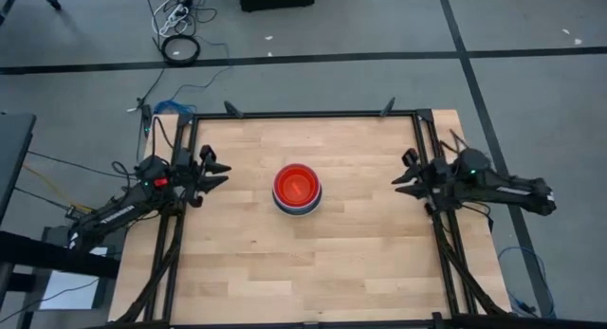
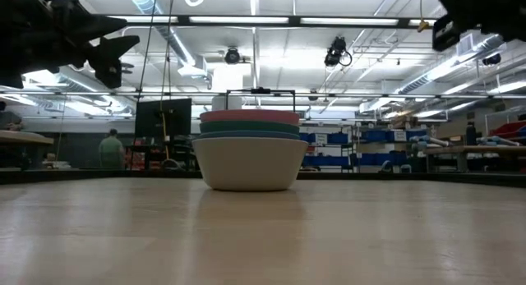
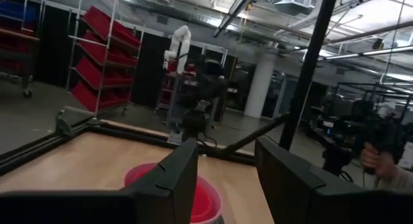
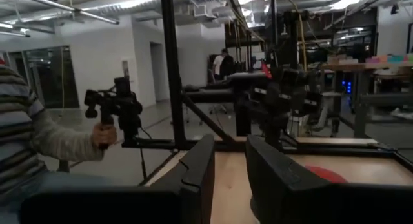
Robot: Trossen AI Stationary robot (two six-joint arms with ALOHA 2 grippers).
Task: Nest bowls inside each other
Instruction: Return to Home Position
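The bowls stand nested in one stack (image 1: 297,190) at the middle of the table, an orange-red one on top. The low view shows the pale bottom bowl (image 2: 249,162) resting by its base on the wood, with blue, green and pink rims above it. My left gripper (image 1: 224,174) hovers open at the table's left edge, well clear of the stack. My right gripper (image 1: 398,184) hovers mostly shut at the right edge. Each wrist view looks between bare fingers, the left gripper (image 3: 226,146) and the right gripper (image 4: 229,141), with the red top bowl (image 3: 203,198) beyond.
A black frame (image 1: 313,114) runs around the tabletop, with its posts beside both arms. Bare wood lies all around the stack. Beyond the table, a person's hand (image 4: 103,135) holds a dark control handle; another hand (image 3: 381,162) shows in the left wrist view.
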